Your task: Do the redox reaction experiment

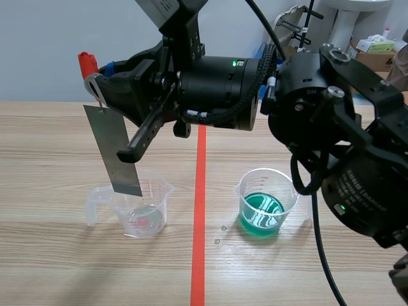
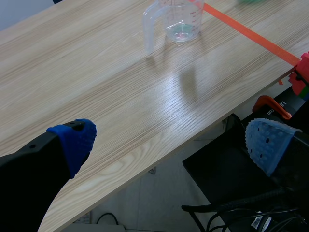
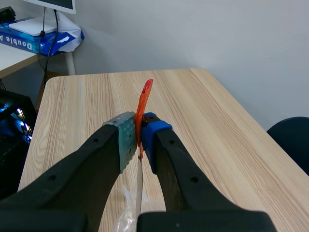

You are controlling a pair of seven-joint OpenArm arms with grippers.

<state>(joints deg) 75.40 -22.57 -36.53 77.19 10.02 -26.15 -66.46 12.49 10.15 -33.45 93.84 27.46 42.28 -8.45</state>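
Observation:
A grey metal strip (image 1: 115, 153) hangs from a red clip (image 1: 87, 64). My right gripper (image 1: 97, 78), reaching across from the right, is shut on that clip. The strip's lower end is level with the rim of a clear beaker (image 1: 141, 207) that holds a little clear liquid. I cannot tell whether the strip dips inside. A second beaker (image 1: 264, 203) with green liquid stands right of the tape line. In the right wrist view the red clip (image 3: 145, 96) is pinched in the right gripper (image 3: 138, 137). My left gripper (image 2: 171, 140) is open, far from the clear beaker (image 2: 178, 21).
The table's edge (image 2: 193, 130) runs under my left gripper, with a black chair (image 2: 231, 183) and an orange clamp (image 2: 270, 104) below it. Cardboard boxes (image 1: 376, 51) stand behind the table at the far right.

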